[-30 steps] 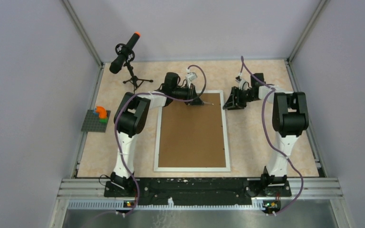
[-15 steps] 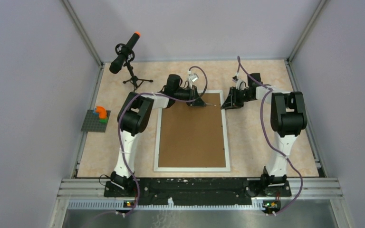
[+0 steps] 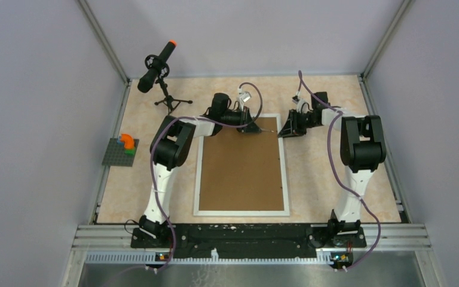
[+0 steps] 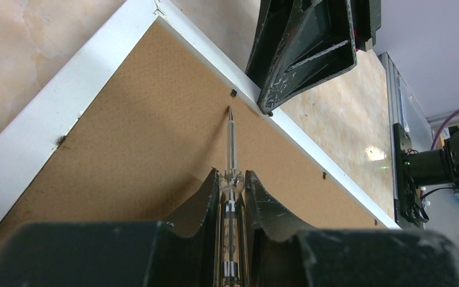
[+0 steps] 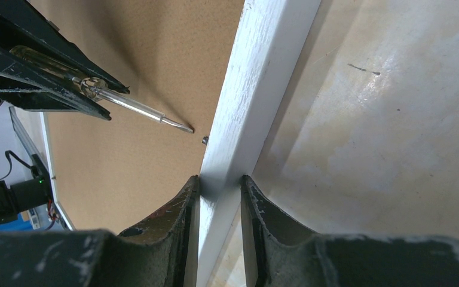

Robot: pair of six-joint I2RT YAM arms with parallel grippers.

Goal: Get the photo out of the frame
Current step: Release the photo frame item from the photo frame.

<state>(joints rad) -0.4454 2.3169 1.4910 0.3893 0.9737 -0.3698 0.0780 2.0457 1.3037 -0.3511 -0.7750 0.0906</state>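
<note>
The frame [image 3: 241,212] lay face down in the middle of the desk [image 3: 323,179], its near short side close to the desk's near edge and its brown backing board [image 3: 241,167] facing up. The photo itself could not be seen; it was presumably under that board.

The left tool [image 4: 232,177] was closed narrow on a thin screwdriver [image 4: 231,137], whose tip rested on the board just short of a small dark clip [image 4: 233,93] by the frame's right border near its far right corner. The right tool [image 5: 219,179] straddled that white border close by, one finger on the board side and one on the desk side, apparently pinching it.

The frame looked stiff and light, likely to slide on the smooth desk unless pinned at its border. The board seemed thin and a little bendy, best lifted at an edge once the clips are turned. The print would probably be glossy, easily creased or marked, so safest taken by a margin.

Bare desk lay on both long sides of the frame; a telescope on a tripod occupied the far left corner.
</note>
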